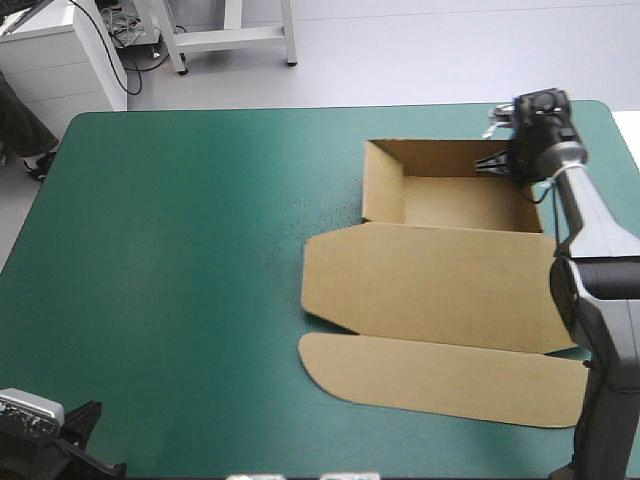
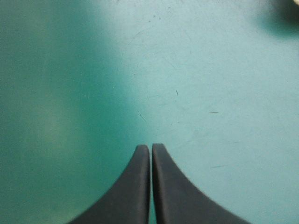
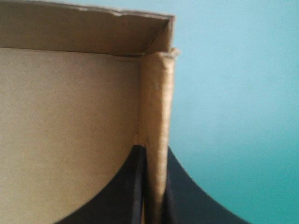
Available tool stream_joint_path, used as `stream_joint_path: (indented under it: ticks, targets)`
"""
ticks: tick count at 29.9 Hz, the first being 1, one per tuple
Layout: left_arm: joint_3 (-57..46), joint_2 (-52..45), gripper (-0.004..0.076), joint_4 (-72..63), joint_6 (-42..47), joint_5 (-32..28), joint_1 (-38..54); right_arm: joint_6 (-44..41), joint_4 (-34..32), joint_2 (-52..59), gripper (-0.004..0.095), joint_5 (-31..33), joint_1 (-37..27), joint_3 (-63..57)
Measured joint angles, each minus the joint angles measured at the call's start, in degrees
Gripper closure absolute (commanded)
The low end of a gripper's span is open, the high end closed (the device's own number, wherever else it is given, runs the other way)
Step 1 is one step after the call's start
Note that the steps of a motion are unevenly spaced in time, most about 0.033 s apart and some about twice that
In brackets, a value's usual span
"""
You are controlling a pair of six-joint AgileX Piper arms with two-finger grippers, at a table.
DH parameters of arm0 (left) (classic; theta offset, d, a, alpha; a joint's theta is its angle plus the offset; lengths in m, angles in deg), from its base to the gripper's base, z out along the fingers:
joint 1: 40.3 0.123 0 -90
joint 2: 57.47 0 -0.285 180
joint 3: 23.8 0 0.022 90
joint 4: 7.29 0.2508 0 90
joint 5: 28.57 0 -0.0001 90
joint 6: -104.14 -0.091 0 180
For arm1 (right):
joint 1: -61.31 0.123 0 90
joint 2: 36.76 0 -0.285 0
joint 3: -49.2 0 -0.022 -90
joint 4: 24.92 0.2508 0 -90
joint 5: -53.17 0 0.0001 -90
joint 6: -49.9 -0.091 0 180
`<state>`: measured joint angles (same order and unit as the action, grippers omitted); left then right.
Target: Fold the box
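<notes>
The brown box (image 1: 450,200) lies on the right half of the table as an open tray with walls raised. Its lid (image 1: 430,285) lies flat toward the front, ending in a rounded flap (image 1: 440,380). My right gripper (image 1: 497,165) is at the tray's right wall, near the far corner. In the right wrist view that folded wall (image 3: 156,102) stands between the fingers of the right gripper (image 3: 154,149), one finger inside the tray and one outside, shut on it. My left gripper (image 2: 151,145) is shut with nothing in it, above bare cover at the table's front left corner (image 1: 70,430).
The teal-green cover (image 1: 180,250) shows bare across the table's left half. The table's right edge (image 1: 625,150) runs close beside the right arm. The lid's flap reaches near the front edge.
</notes>
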<state>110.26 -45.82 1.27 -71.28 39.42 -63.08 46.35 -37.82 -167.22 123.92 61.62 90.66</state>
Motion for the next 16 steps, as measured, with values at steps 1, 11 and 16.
stream_joint_path:
  ticks: [1,11,16]
  targets:
    - [0.0,0.0,0.0731,0.1,0.0,0.3,0.0,0.0,0.0,0.0,0.0928,0.0,-2.3,0.0]
    - [0.0,0.0,0.0731,1.0,0.1,0.6,0.0,0.4,5.1,0.0,0.0928,0.3,-23.7,0.0]
    - [0.0,0.0,0.0731,2.7,0.1,0.6,0.0,0.5,5.5,0.0,0.0928,0.5,-26.6,0.0]
